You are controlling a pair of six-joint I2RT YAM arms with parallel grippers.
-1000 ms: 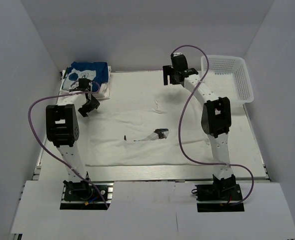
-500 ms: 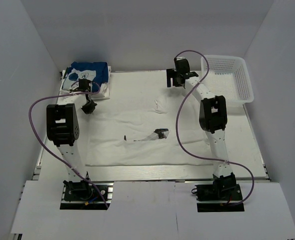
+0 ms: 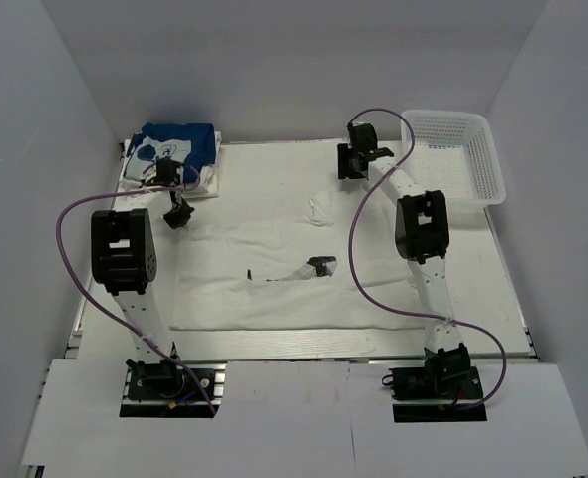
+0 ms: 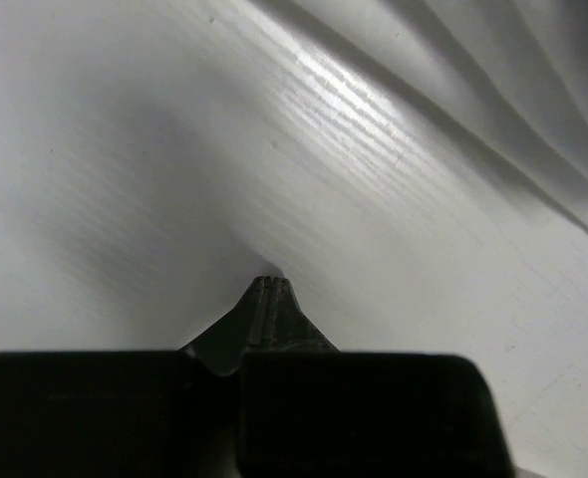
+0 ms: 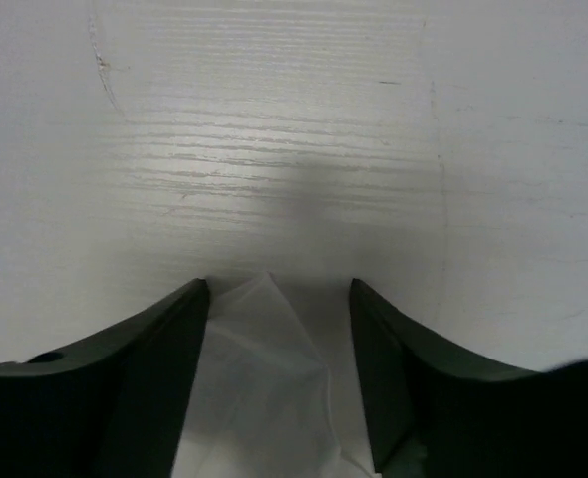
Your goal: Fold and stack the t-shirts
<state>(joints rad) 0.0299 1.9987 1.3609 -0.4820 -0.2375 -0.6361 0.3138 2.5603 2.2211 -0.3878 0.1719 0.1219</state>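
A white shirt [image 3: 264, 249] lies flat left of the basket [image 3: 473, 196]; the left claw [image 4: 271, 287], far from the basket, pinches its edge, while the right claw [image 5: 278, 286], nearer the basket, gapes around a corner and should close firmly before both lift evenly.

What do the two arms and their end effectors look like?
The left arm and right arm have white links, boxy black joint housings and black bases. A purple cable loops along each. The left end effector and right end effector are black, with two tapered fingers.
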